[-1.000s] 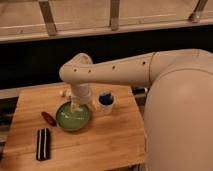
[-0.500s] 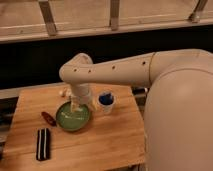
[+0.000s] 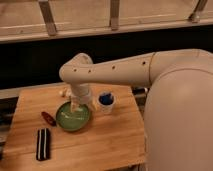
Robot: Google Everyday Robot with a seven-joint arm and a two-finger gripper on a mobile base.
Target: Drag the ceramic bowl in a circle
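Note:
The ceramic bowl [image 3: 72,116] is round, shallow and green with a paler inside. It sits on the wooden table [image 3: 115,142], left of centre. My gripper [image 3: 76,106] hangs from the cream arm and points down well above the bowl. A small white cup with a blue top [image 3: 105,101] stands just right of the bowl.
A small red object [image 3: 48,118] lies left of the bowl. A black flat object [image 3: 43,143] lies near the table's front left. A small pale item [image 3: 63,92] sits behind the bowl. A dark wall and railing run behind the table.

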